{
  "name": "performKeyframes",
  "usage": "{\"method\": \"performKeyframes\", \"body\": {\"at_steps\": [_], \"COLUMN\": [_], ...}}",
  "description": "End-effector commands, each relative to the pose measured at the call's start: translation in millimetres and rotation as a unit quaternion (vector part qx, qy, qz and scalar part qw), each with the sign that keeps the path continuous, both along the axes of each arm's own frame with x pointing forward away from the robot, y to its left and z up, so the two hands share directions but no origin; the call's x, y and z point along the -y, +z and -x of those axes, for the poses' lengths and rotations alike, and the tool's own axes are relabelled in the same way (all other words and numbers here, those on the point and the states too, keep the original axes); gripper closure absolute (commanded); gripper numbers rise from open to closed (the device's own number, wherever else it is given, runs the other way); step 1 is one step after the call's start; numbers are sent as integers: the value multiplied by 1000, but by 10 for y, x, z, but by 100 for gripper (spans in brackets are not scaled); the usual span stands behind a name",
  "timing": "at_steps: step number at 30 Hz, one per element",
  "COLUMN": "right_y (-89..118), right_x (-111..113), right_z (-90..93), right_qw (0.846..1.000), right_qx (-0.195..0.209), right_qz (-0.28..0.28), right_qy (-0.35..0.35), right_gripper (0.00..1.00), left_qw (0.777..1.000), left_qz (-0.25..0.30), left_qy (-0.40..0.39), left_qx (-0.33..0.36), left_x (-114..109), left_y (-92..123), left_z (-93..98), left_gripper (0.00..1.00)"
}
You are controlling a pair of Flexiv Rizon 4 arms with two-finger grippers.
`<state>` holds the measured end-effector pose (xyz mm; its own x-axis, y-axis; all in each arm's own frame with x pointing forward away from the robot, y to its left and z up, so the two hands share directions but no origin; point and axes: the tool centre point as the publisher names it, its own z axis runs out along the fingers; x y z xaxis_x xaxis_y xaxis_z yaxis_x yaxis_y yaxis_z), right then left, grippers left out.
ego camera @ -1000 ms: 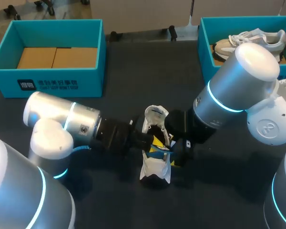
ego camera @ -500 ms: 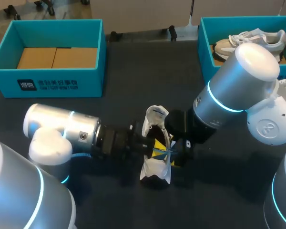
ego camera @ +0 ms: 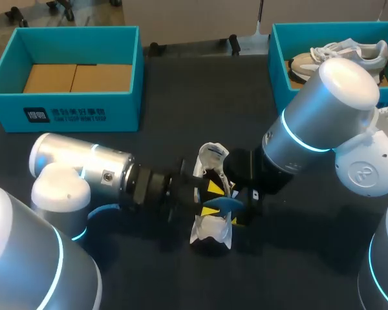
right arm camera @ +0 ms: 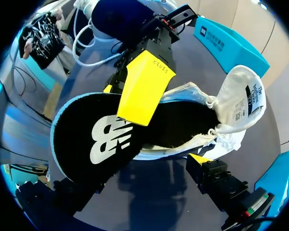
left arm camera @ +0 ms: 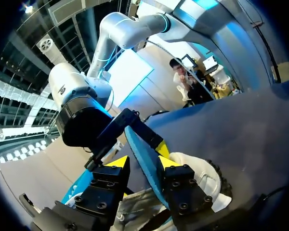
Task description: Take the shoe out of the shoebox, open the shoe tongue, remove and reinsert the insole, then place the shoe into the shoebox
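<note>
A white shoe (ego camera: 209, 227) lies on the dark table between my two arms, its tongue (ego camera: 212, 155) pulled up. Its insole (right arm camera: 94, 139), black on top with a blue edge (left arm camera: 140, 156), sticks out of the shoe's opening. My left gripper (ego camera: 211, 199) is over the opening, fingers apart. The insole stands between its fingertips (left arm camera: 118, 161), resting against one of them with a gap to the other. My right gripper (right arm camera: 135, 168) stands wide open on the shoe's right, the shoe and insole between its fingers; one yellow tip (right arm camera: 199, 158) is beside the shoe's side.
A teal shoebox (ego camera: 64, 115) with a bare cardboard bottom stands at the back left. A second teal box (ego camera: 278, 64) at the back right holds another pale shoe (ego camera: 343, 51), partly hidden by my right arm.
My left gripper's fingers have parted from a shut grip on the insole. The wrist has turned, so both yellow tips now show, and the blue insole edge shows further right.
</note>
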<state>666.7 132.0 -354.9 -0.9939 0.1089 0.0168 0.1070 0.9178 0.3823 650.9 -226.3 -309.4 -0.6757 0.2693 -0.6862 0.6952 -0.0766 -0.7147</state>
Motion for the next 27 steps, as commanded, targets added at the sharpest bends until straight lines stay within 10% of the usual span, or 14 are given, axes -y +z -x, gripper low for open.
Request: {"method": "performKeyframes", "body": {"at_steps": [1, 25, 27], "right_y": [-10, -10, -10], "right_x": [-15, -15, -15], "right_z": [11, 11, 11], "right_qw": [1000, 1000, 1000], "right_qx": [1, 1, 1], "right_qz": [2, 2, 2], "right_qy": [-1, -1, -1], "right_gripper": [0, 0, 0], "left_qw": [1000, 998, 997], "left_qz": [-11, -53, -61], "left_qy": [-12, -1, -7], "left_qx": [-5, -44, -42], "left_x": [-23, 260, 248], "left_y": [24, -69, -101], "left_z": [-11, 52, 53], "left_gripper": [64, 70, 100]}}
